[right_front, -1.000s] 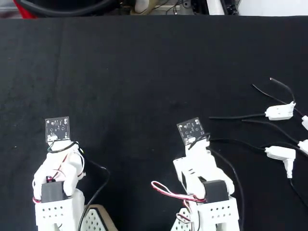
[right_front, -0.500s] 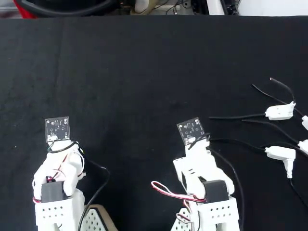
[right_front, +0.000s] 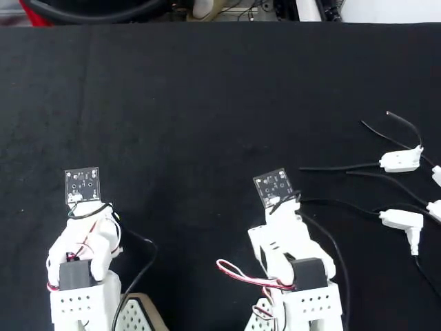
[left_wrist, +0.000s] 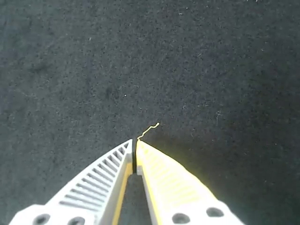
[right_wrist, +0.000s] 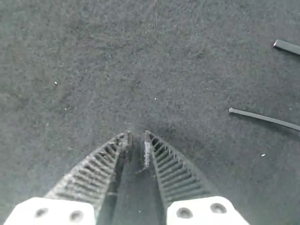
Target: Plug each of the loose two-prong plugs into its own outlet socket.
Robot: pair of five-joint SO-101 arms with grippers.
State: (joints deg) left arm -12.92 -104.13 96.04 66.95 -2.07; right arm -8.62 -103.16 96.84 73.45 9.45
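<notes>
Several white plug pieces on thin black wires lie at the table's right edge: one [right_front: 400, 161] farther back, one [right_front: 402, 220] nearer the front, and two more [right_front: 435, 207] cut off by the edge. Both arms sit folded at the front edge, well clear of them. My left gripper [left_wrist: 135, 146] points down at bare black cloth, its fingers pressed together on nothing. My right gripper [right_wrist: 136, 138] is shut too, with only a thin slit between its tips and nothing held. A black wire end [right_wrist: 262, 118] lies on the cloth some way off from it.
The table is covered by a black cloth [right_front: 207, 103]. A short yellow thread [left_wrist: 149, 131] lies just past the left fingertips. Another black wire [right_wrist: 287, 46] crosses a corner of the right wrist view. Clutter stands behind the table's far edge.
</notes>
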